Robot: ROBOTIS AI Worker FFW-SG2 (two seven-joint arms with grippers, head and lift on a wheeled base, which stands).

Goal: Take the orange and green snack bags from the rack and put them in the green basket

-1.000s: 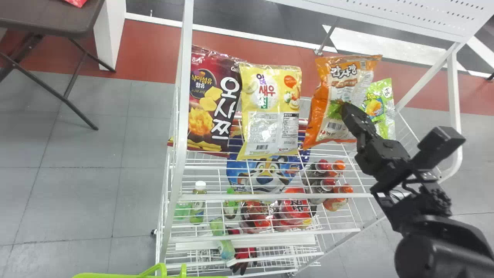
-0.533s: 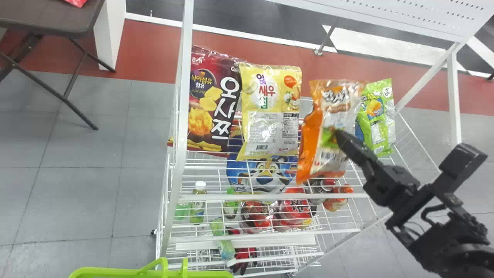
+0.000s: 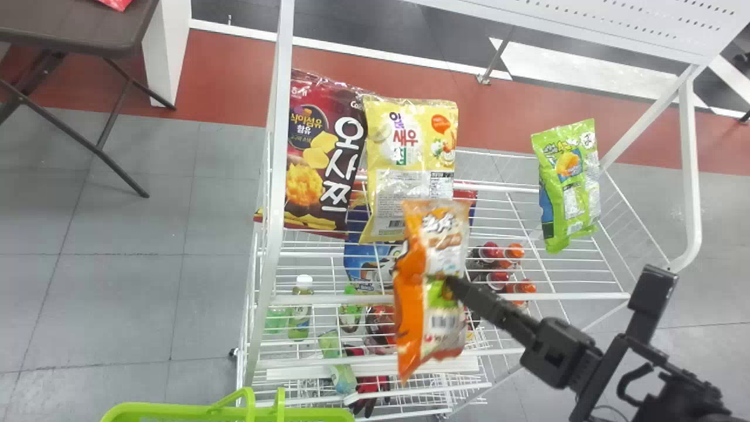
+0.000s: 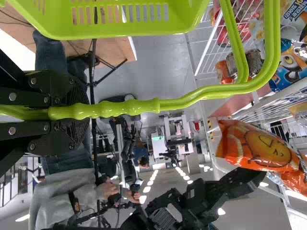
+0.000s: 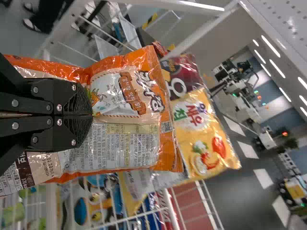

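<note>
One bag in hand: right gripper (image 5: 90, 115) clamps orange snack bag (image 3: 410, 305) mid-body, before rack (image 3: 328, 299) | left gripper (image 4: 88, 112) grips green basket (image 3: 170, 412) by handle (image 4: 129, 108) | green snack bag (image 3: 571, 187) on rack | skirt handle, lower bag fully inside, then release gently.

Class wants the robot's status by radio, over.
Right hand shut on orange snack bag, in front of rack. Left hand shut on handle of green basket. Green snack bag on rack. Handles might hinder the drop.
</note>
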